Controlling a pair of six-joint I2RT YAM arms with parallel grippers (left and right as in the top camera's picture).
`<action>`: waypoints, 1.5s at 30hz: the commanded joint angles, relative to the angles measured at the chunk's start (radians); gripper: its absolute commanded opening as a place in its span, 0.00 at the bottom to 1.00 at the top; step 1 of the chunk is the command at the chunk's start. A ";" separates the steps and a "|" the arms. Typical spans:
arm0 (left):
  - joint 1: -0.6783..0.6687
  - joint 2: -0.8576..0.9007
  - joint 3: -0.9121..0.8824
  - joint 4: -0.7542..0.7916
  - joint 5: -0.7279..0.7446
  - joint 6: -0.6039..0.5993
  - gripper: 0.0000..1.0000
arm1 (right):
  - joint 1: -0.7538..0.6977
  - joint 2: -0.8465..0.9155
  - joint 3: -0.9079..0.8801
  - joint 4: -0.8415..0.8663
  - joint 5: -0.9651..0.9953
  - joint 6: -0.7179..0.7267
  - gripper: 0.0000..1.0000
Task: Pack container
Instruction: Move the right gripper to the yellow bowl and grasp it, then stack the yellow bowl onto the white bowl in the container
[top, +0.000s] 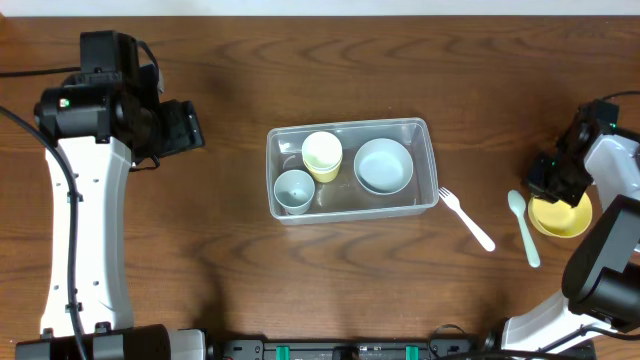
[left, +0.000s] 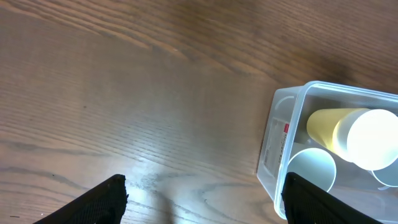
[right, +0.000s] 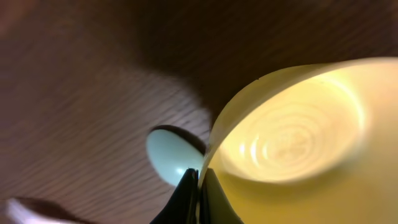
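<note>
1. In the overhead view the right gripper (top: 556, 182) hides its own fingertips and covers part of the yellow bowl (top: 562, 218) under it.
2. The right wrist view is close and blurred. Only part of the yellow bowl's rim and inside shows. A pale smear at the lower left corner cannot be identified.
3. The left wrist view cuts the container (left: 273, 146) off at the right and bottom edges.
4. The right gripper's dark fingers (right: 186, 198) are pressed almost together, pinching the yellow bowl's thin rim between them. The bowl is tilted towards the camera.
5. The left gripper (left: 205, 208) is spread wide and holds nothing. It hangs over bare table (left: 137, 112) beside the container's short wall.
6. The container (top: 352, 124) is mid-table between the two arms. A yellow cup (top: 322, 155), a pale blue cup (top: 294, 190) and a pale blue bowl (top: 384, 165) are inside it.
7. A white fork (top: 466, 218) lies just beside the container's corner on the right arm's side. A pale green spoon (top: 524, 228) lies farther out that way. The yellow bowl is beyond the spoon, well apart from the container.
</note>
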 joint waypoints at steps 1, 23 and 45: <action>0.003 0.001 -0.010 -0.002 -0.001 -0.009 0.80 | 0.028 -0.058 0.093 -0.032 -0.092 -0.024 0.01; 0.003 0.001 -0.010 -0.002 -0.001 -0.009 0.80 | 0.858 -0.143 0.320 -0.111 -0.018 -0.411 0.01; 0.003 0.001 -0.010 -0.002 -0.001 -0.008 0.80 | 0.903 0.064 0.338 -0.149 -0.018 -0.400 0.37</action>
